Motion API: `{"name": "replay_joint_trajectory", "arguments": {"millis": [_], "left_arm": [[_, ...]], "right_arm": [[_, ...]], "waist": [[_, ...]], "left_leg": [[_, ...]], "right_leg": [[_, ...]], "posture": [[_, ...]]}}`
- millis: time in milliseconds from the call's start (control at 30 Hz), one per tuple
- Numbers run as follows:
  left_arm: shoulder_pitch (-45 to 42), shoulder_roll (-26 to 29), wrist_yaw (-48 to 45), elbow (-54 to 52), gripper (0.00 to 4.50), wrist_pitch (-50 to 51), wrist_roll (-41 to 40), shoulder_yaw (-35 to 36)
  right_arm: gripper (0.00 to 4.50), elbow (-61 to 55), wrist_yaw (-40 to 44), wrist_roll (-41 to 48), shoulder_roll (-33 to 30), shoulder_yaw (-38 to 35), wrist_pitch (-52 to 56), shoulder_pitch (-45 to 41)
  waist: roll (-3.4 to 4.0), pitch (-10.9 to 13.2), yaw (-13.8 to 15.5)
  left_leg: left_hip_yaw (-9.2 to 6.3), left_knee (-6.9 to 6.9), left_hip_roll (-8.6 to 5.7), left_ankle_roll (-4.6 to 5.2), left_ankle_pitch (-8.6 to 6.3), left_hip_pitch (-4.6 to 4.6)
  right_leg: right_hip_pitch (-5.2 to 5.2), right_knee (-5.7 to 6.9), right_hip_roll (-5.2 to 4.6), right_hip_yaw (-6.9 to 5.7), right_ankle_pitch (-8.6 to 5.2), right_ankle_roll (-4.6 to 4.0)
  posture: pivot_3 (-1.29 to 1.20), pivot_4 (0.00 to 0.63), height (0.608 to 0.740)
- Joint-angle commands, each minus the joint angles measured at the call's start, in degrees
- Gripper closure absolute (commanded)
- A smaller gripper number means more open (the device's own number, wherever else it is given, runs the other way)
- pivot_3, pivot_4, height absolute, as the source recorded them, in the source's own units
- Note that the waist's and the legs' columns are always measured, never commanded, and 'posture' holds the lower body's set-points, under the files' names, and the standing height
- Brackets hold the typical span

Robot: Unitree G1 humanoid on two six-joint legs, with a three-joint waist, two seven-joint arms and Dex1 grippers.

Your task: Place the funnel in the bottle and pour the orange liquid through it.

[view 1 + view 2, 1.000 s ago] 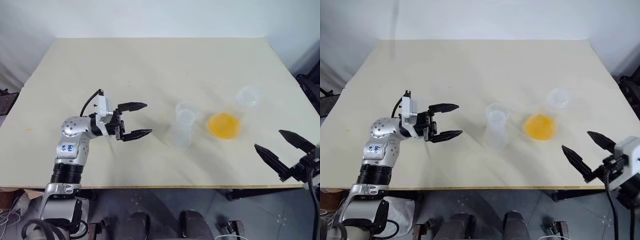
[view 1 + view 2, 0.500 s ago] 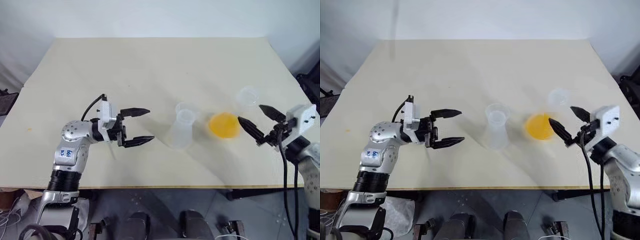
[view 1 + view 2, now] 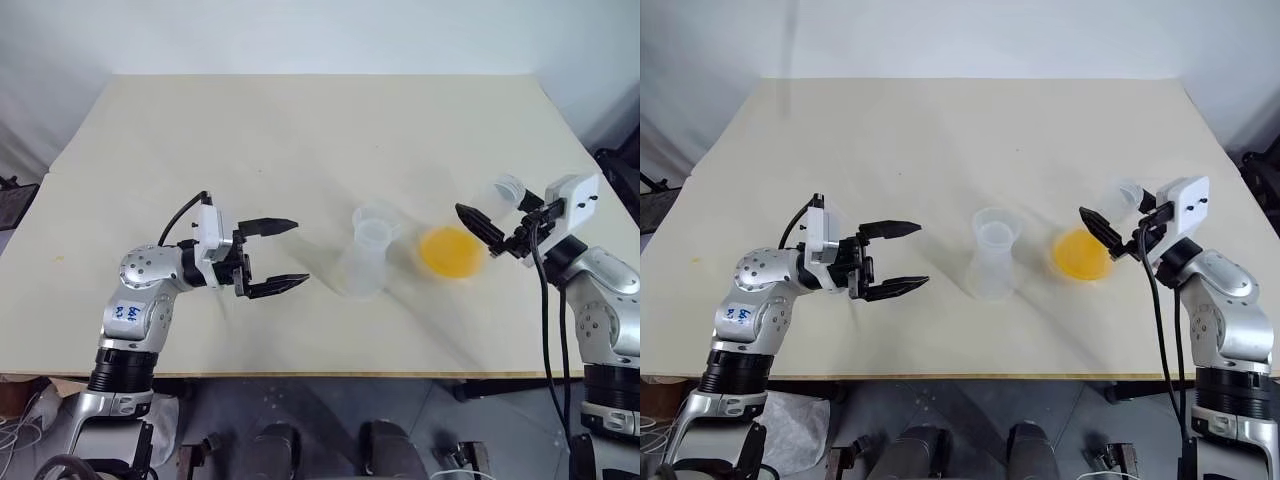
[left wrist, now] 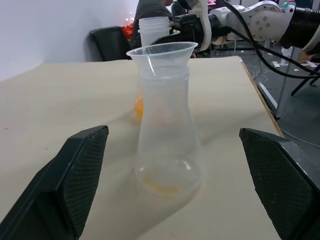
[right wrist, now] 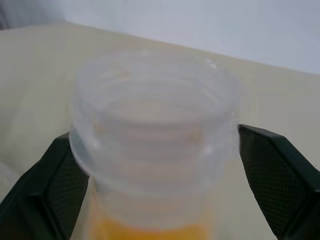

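One funnel (image 3: 376,214), one flask (image 3: 360,270), one bottle (image 3: 508,187), all on the desk (image 3: 300,130). The funnel sits in the flask's neck at mid-desk. The bottle stands just right of it, with the orange liquid (image 3: 448,250) pooled in its base. My left fingers (image 3: 298,252) are spread wide and empty, aimed at the flask with a clear gap between. My right fingers (image 3: 492,210) are just as wide, either side of the bottle's threaded neck (whether they touch it I cannot tell). A second ago they hung by the desk's near right edge; the left pair has hardly shifted.
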Motion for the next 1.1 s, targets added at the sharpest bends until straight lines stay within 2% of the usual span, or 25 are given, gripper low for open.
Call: {"name": "replay_joint_trajectory", "arguments": {"millis": [33,200,400,733,1100], "left_arm": [[0.46,0.86,0.37,-2.43,0.04,-0.25,-1.31,1.74],[0.30,0.98,0.64,-2.27,0.04,-0.34,-1.15,1.90],[-0.13,0.89,0.59,-1.64,0.00,-0.58,-1.01,1.93],[-1.15,0.30,0.05,-0.38,0.00,-0.68,-0.94,1.28],[-6.08,-1.80,-2.10,6.48,0.00,-1.53,0.35,-0.65]], "right_arm": [[0.00,-1.16,0.42,1.38,-0.22,-1.02,0.90,-0.78],[0.00,-1.68,-0.64,1.59,0.30,-1.08,1.96,-1.20],[1.93,-3.43,-1.78,2.85,0.71,-2.07,3.18,-1.28],[1.97,-9.15,-2.10,3.05,0.24,-0.74,3.94,-1.39],[1.97,-23.81,-7.57,-5.11,-4.26,7.36,10.15,-5.82]], "waist": [[0.00,0.00,-0.02],[0.00,0.00,-0.04],[0.00,0.00,-0.02],[0.00,0.00,-0.01],[0.00,0.00,0.00]], "left_leg": [[0.00,0.00,0.00,0.00,0.00,0.00],[0.00,0.00,0.01,0.00,0.00,0.00],[0.00,0.00,0.00,0.00,0.00,-0.01],[0.00,-0.01,0.01,0.00,0.00,-0.03],[-0.01,-0.05,-0.02,-0.01,0.00,-0.09]], "right_leg": [[0.00,0.00,0.00,0.00,0.00,0.00],[0.00,-0.02,0.00,0.00,0.00,0.00],[0.00,-0.03,0.00,0.00,0.00,0.00],[-0.02,-0.06,0.00,0.00,0.00,0.00],[-0.07,-0.07,0.00,-0.01,0.00,0.00]], "posture": [[0.00,0.150,0.740],[0.00,0.150,0.740],[0.00,0.150,0.740],[0.00,0.150,0.740],[0.00,0.150,0.740]]}}
